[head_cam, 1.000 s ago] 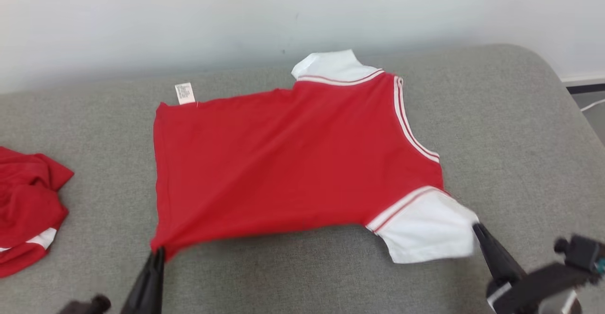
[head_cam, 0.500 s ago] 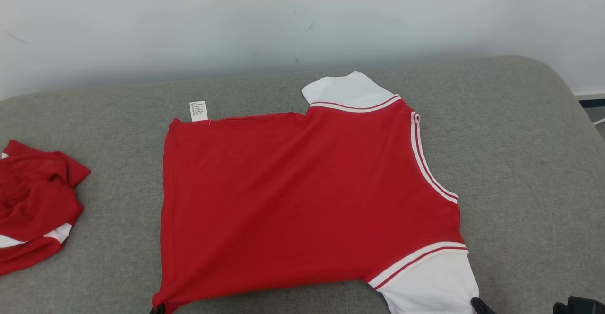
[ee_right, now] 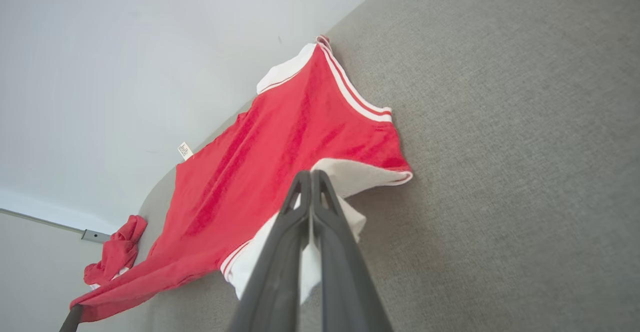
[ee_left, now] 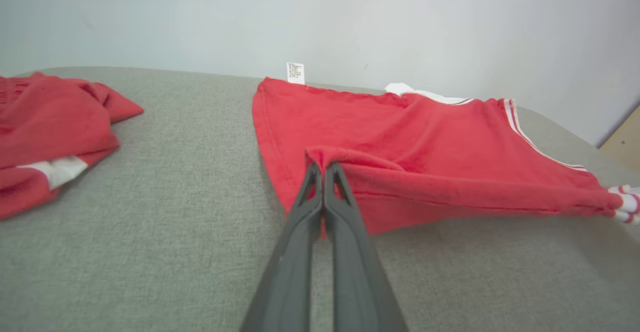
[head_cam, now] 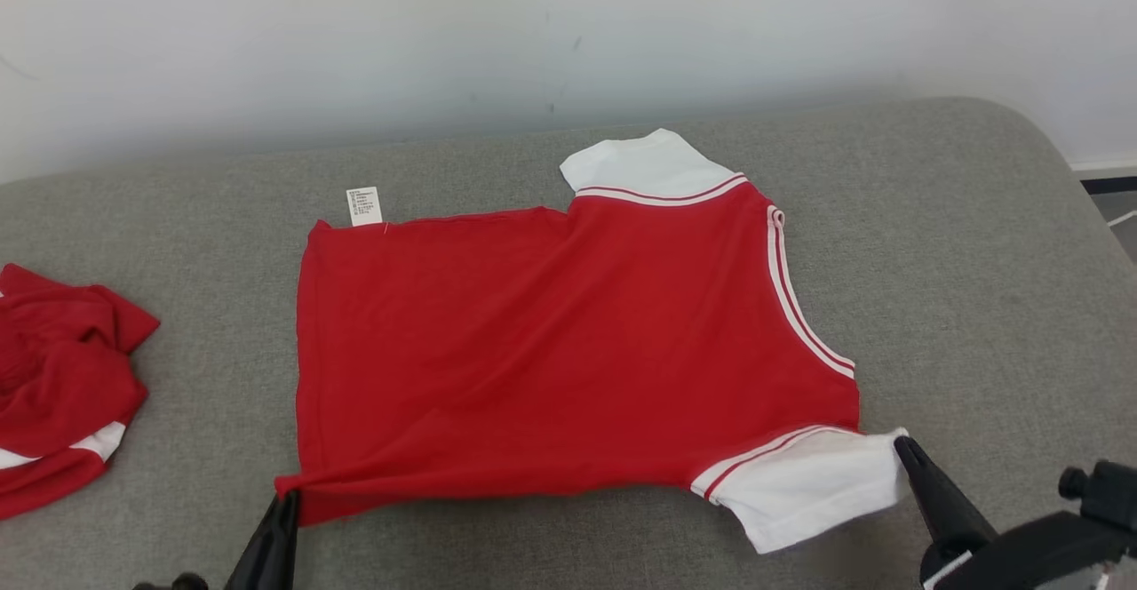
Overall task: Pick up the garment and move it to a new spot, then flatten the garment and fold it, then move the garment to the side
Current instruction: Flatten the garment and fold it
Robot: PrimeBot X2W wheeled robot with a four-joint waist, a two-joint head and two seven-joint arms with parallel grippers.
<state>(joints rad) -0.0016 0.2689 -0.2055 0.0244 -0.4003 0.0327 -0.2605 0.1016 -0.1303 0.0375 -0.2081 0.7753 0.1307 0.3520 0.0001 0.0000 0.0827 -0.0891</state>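
Note:
The garment (head_cam: 568, 350) is a red shirt with white sleeves and striped trim, spread over a grey cushion (head_cam: 977, 261). My left gripper (head_cam: 289, 494) is shut on its near left hem corner, which the left wrist view shows pinched between the closed fingertips (ee_left: 322, 164). My right gripper (head_cam: 902, 443) is shut on the outer edge of the near white sleeve (head_cam: 799, 488). In the right wrist view that gripper (ee_right: 310, 173) holds the white cloth, and the garment (ee_right: 280, 142) stretches away to the far hem. The near edge is pulled taut between both grippers and raised slightly.
A second red and white garment (head_cam: 62, 386) lies crumpled at the cushion's left end. A pale wall (head_cam: 533, 30) runs close behind the cushion. The cushion's rounded right end drops to the floor (head_cam: 1121, 217). A white care label (head_cam: 363, 205) sticks out at the far hem.
The head camera has shifted, so the whole picture moved down and back up. Both grippers keep their hold on the near corners. The near edge now stands a little nearer the front.

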